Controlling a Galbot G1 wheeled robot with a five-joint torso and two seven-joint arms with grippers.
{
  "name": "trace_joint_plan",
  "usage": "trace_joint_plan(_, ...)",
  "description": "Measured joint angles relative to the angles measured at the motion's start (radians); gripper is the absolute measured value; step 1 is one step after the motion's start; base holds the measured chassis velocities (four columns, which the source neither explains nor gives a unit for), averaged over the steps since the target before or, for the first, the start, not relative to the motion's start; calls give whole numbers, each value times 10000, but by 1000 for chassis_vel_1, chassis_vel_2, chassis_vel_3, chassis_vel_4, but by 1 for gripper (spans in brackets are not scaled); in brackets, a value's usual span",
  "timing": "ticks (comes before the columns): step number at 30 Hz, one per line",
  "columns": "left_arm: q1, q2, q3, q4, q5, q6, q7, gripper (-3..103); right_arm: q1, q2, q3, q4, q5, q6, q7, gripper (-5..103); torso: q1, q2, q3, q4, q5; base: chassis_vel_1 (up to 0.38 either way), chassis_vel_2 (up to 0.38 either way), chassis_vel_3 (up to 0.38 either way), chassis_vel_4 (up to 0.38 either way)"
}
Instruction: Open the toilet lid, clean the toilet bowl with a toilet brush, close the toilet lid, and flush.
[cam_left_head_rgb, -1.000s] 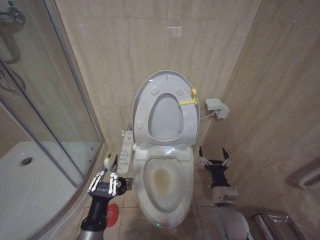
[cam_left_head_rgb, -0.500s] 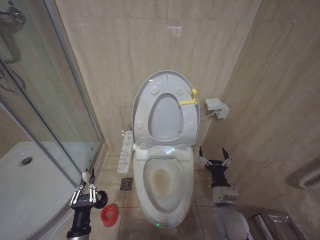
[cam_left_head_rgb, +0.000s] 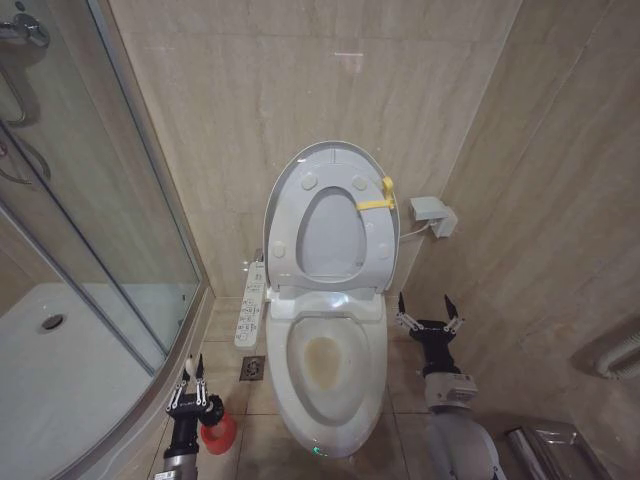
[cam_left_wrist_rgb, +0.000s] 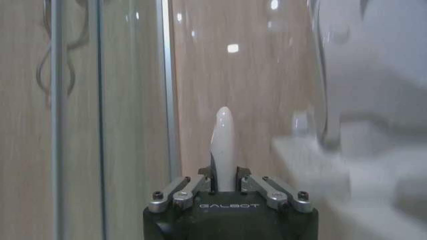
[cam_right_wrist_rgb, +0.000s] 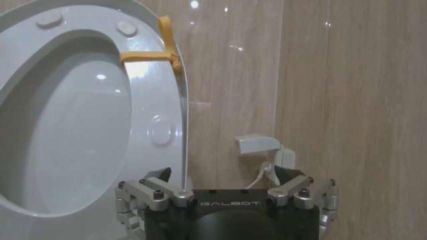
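Low by the shower glass, the left end effector (cam_left_head_rgb: 192, 388) is clamped on the white handle of the toilet brush (cam_left_wrist_rgb: 222, 145), directly above the red cup holder (cam_left_head_rgb: 219, 433) on the floor. The toilet lid (cam_left_head_rgb: 335, 160) stands upright over the stained toilet bowl (cam_left_head_rgb: 325, 365). Beside the bowl, the right end effector (cam_left_head_rgb: 425, 310) hangs spread wide, gripping nothing.
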Motion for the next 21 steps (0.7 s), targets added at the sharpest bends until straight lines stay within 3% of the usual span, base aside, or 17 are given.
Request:
trace_joint_plan(3, -663, -17, 181, 1420, -89, -58, 5, 19, 0, 0, 0, 0, 0, 0, 0, 100, 0, 0, 0, -1, 0, 0, 0, 0, 0)
trace_joint_plan(6, -1086, -52, 337, 2114, -164, -59, 78, 19, 0, 0, 0, 0, 0, 0, 0, 100, 0, 0, 0, 0, 0, 0, 0, 0, 0)
trace_joint_plan(21, -2332, -55, 734, 3573, -250, -53, 394, 19, 0, 0, 0, 0, 0, 0, 0, 100, 0, 0, 0, -2, 1, 0, 0, 0, 0)
